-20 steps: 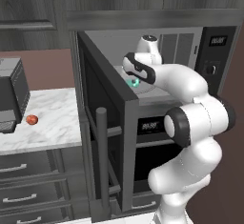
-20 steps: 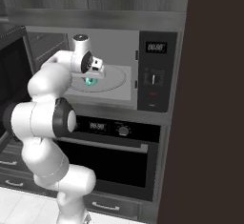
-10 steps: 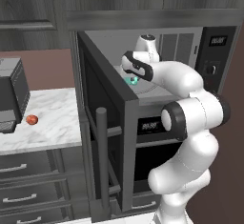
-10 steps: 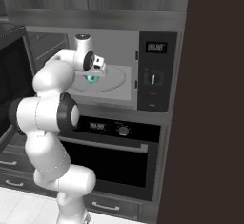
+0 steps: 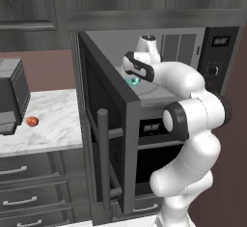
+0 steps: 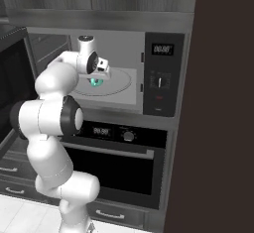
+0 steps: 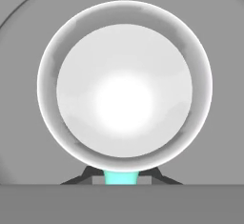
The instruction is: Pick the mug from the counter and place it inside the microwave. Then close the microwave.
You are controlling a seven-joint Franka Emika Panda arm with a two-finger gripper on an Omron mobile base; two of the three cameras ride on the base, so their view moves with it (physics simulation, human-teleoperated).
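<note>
Holding the mug by its handle, the gripper stays pinched on the teal handle at the bottom centre of the hand view. In both base views the mug hangs inside the microwave, low over the turntable, left of centre in the right base view; contact cannot be told. Lower straight down until the base seats flat, then spread the jaws and withdraw upward without tipping it. The door stands wide open at centre left. On the surface, a red fruit lies at far left.
</note>
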